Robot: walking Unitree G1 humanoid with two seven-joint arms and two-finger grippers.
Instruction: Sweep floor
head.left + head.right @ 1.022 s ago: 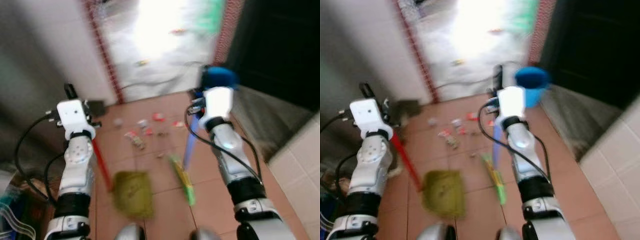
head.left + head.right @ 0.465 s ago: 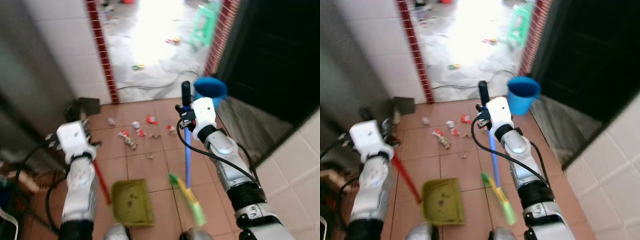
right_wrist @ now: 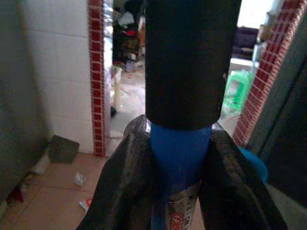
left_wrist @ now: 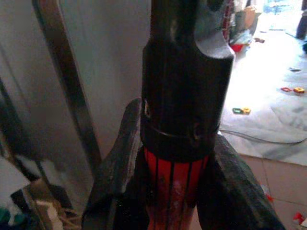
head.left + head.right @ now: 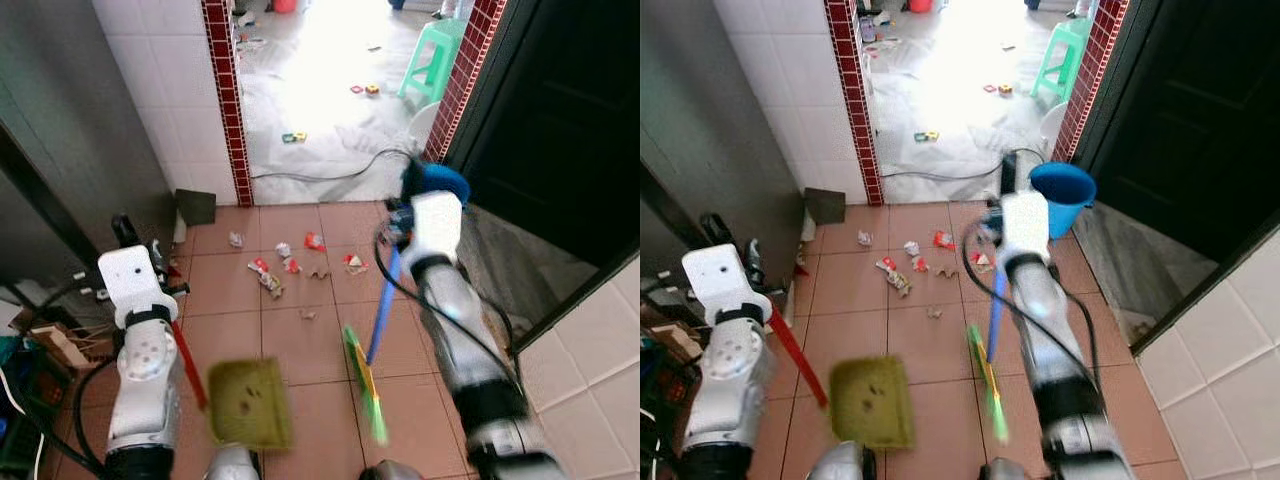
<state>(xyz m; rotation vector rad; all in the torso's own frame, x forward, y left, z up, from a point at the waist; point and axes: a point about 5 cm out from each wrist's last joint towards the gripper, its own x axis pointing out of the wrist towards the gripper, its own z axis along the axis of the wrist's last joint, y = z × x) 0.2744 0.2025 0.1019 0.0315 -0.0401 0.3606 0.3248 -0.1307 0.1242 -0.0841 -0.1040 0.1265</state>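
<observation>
The right gripper point(image 3: 180, 191) is clamped on the blue broom handle with a black grip cap point(image 3: 178, 158), its two black fingers pressed against either side of the shaft just below the cap. The left gripper point(image 4: 175, 191) is likewise closed around the red ribbed handle of the olive-green dustpan point(image 4: 173, 189), again just under a black cap.

Take the small scatter of paper and wrapper litter point(image 5: 290, 268) on the terracotta floor tiles point(image 5: 300, 345) as the landmark. The green bristle head of the broom point(image 5: 362, 382) sits on the robot's side of that litter, well short of it, with the blue shaft leaning up and away toward the right gripper. The dustpan's olive tray point(image 5: 248, 402) lies nearer the robot than the litter as well, to the left of the broom head. Beyond the litter and off to its right stands a blue plastic bucket point(image 5: 1062, 196) by the dark doorway; beyond the litter, past the red-brick-edged opening, a black cable point(image 5: 330, 175) trails over the pale floor.

The risks, as I judge them: a forward stroke from here would push the litter away from the pan, out toward the opening and the cable, rather than into it. A wide swing of the shaft could knock the bucket. Both the pan and the lower right arm look blurred, so aim may be loose.
</observation>
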